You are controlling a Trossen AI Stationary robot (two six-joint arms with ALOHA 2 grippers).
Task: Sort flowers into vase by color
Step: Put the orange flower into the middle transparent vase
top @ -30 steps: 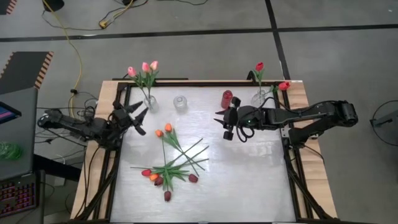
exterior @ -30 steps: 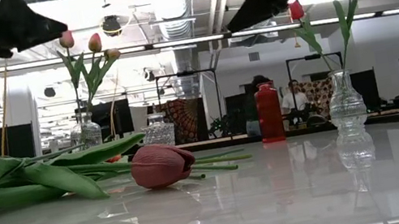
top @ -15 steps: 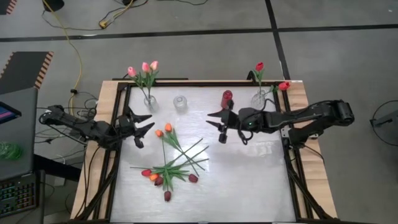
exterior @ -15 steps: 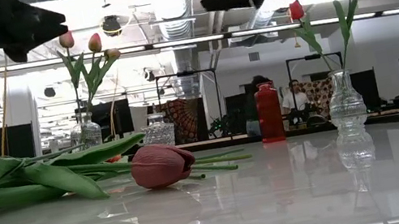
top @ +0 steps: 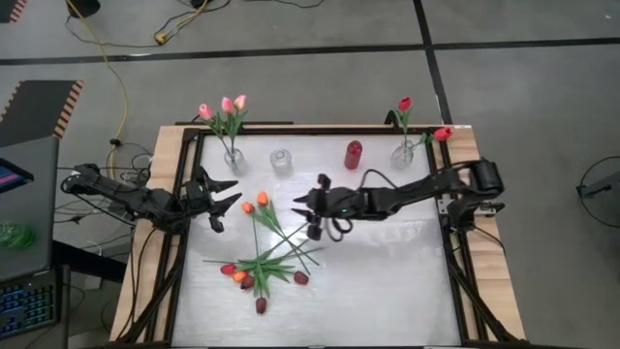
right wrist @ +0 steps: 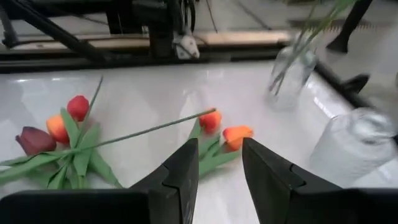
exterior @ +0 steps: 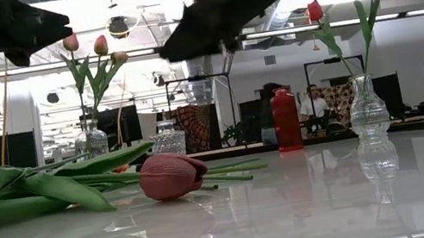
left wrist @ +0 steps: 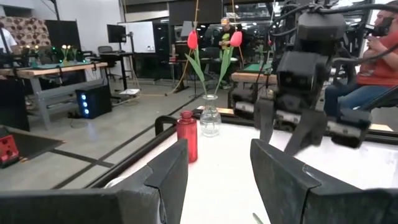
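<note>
Flowers lie in a loose pile on the white table, left of centre and toward its near edge: orange, red and dark maroon tulips on crossed green stems, all flat on the surface. Two orange tulips sit at the far end of the pile, nearest the vases.

Sorted so far: three pink tulips stand in a clear vase at the far left corner, and two red tulips stand in a clear vase at the far right corner. An empty clear vase and a red vase wait between them along the far edge.

Right gripper is stretched across the table and hovers above the far end of the pile, its jaws spread and holding nothing; its wrist view looks down past the fingers at the two orange tulips. Left gripper hangs at the left edge of the table, jaws likewise spread and empty.

Judged from the layout, less than half of the task is done: five flowers are placed, while the orange, maroon and remaining red ones on the table are still unsorted.
</note>
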